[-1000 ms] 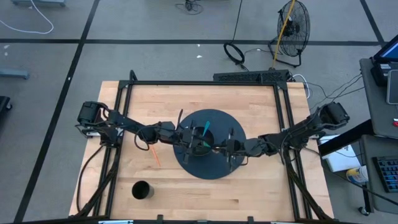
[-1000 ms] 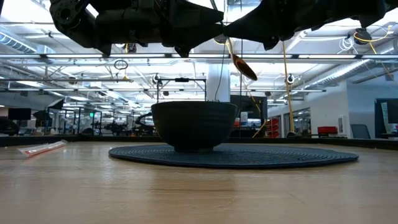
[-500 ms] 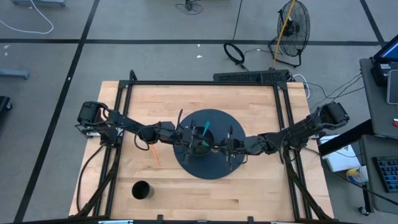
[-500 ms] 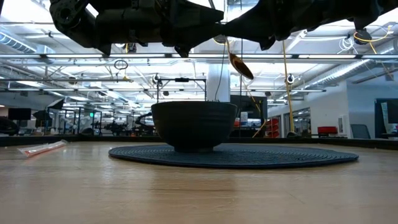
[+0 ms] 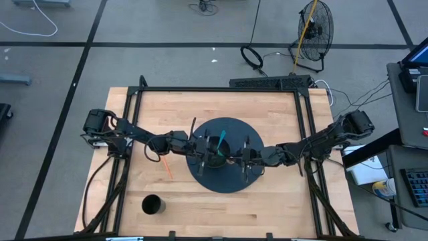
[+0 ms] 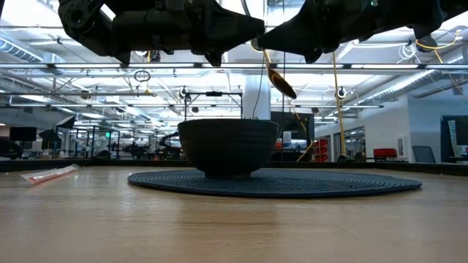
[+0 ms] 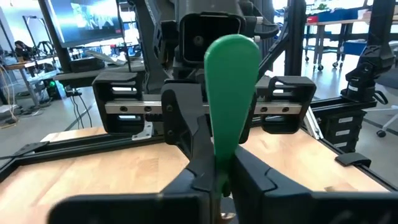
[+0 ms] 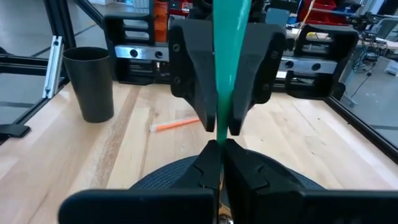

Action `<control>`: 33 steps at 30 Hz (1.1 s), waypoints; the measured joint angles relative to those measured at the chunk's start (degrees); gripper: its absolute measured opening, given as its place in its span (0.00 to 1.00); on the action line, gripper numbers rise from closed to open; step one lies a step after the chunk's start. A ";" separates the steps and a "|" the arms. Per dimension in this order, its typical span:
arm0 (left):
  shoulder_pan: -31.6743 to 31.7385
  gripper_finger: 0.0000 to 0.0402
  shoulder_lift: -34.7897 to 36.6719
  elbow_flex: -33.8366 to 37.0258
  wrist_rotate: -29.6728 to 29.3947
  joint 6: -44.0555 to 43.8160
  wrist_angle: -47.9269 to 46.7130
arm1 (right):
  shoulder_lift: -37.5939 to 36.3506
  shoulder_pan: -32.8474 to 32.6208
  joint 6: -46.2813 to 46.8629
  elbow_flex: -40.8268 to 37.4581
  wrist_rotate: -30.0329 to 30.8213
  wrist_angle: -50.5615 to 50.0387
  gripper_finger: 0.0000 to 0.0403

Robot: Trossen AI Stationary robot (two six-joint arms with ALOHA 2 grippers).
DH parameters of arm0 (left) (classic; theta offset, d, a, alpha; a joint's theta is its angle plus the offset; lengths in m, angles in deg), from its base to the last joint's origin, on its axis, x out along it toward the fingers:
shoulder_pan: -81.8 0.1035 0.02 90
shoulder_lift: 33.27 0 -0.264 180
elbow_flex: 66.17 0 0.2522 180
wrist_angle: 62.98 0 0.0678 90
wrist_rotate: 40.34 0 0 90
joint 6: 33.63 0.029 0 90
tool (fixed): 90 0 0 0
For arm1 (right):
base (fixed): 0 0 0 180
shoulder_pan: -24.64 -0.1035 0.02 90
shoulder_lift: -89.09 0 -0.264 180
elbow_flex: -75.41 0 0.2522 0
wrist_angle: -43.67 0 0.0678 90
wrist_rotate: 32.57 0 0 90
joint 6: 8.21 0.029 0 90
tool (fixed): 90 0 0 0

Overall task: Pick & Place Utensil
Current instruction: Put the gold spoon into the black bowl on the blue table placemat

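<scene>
Left hand (image 5: pixel 200 148) is clamping the green utensil (image 7: pixel 231 81) by its stem, up in the air right over the bowl (image 6: pixel 228 146). Right hand (image 5: pixel 242 159) is sitting nose to nose with it, clenched. It's pinching the same stem lower down.

What I'm worrying about: both are gripping, and if one pulls away, the utensil is going to twist or pop loose and drop past the bowl. There's also the utensil's brown spoon-shaped head (image 6: pixel 281 80) dangling under the hands that could clip the bowl's rim.

Counting: one utensil, one bowl, one mat (image 6: pixel 351 183), one cup (image 5: pixel 152 204), one orange stick (image 5: pixel 167 169) lying on the counter (image 5: pixel 267 114), and two hands.
</scene>
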 joint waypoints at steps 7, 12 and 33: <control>0.00 0.07 0.00 0.00 -0.68 0.02 0.28 | 0.00 0.00 0.06 0.00 0.03 0.00 0.00; -0.02 0.07 0.00 0.00 -1.27 -0.09 0.28 | 0.00 0.02 0.06 0.00 0.15 0.00 0.00; 0.15 0.06 -0.02 0.00 -1.97 -1.25 -2.02 | -0.03 -0.07 3.71 0.00 3.09 -6.96 0.36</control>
